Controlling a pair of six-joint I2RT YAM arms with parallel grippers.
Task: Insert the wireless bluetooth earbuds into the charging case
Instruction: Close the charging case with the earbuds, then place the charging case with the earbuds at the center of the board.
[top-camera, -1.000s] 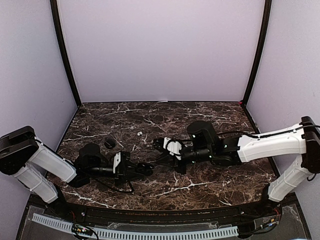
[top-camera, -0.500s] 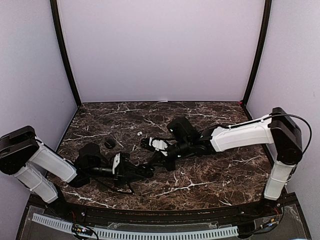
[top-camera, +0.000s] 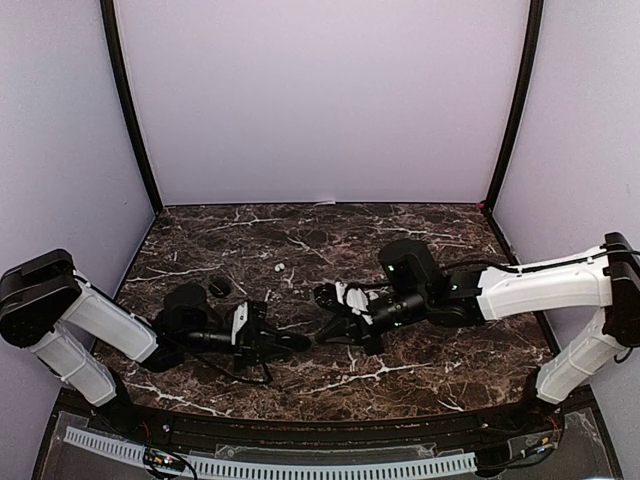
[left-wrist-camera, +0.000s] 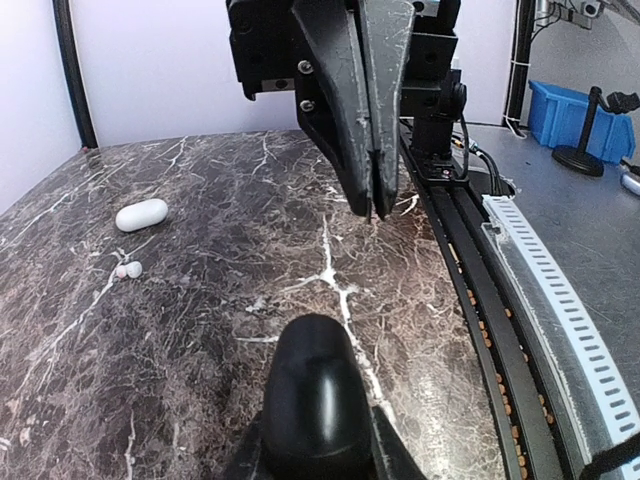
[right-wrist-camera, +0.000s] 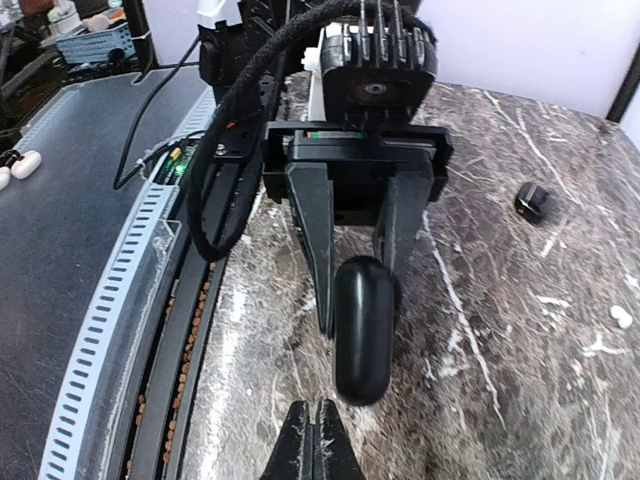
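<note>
A black oval charging case (left-wrist-camera: 310, 385) (right-wrist-camera: 363, 325) is closed and lies lengthwise between the fingers (right-wrist-camera: 312, 245) of my left gripper (top-camera: 292, 342), which is shut on it low over the marble. My right gripper (right-wrist-camera: 320, 440) (left-wrist-camera: 375, 185) is shut with nothing in it, its tips pointing at the case's free end from a short gap away (top-camera: 320, 334). A white earbud (right-wrist-camera: 621, 316) (top-camera: 281, 266) lies loose farther back, and another white earbud (left-wrist-camera: 128, 270) rests near a white case (left-wrist-camera: 141, 214). A small black bud (right-wrist-camera: 534, 202) (top-camera: 219, 287) sits behind the left arm.
The marble table (top-camera: 420, 360) is walled in by lilac panels on three sides. A black cable rail and a white slotted strip (top-camera: 300, 465) run along the near edge. The left arm's cable (right-wrist-camera: 225, 190) loops beside its wrist.
The right arm swung left, then came back, so its gripper now sits close in front of the held case. Its jaws have closed. The left arm has hardly moved.
</note>
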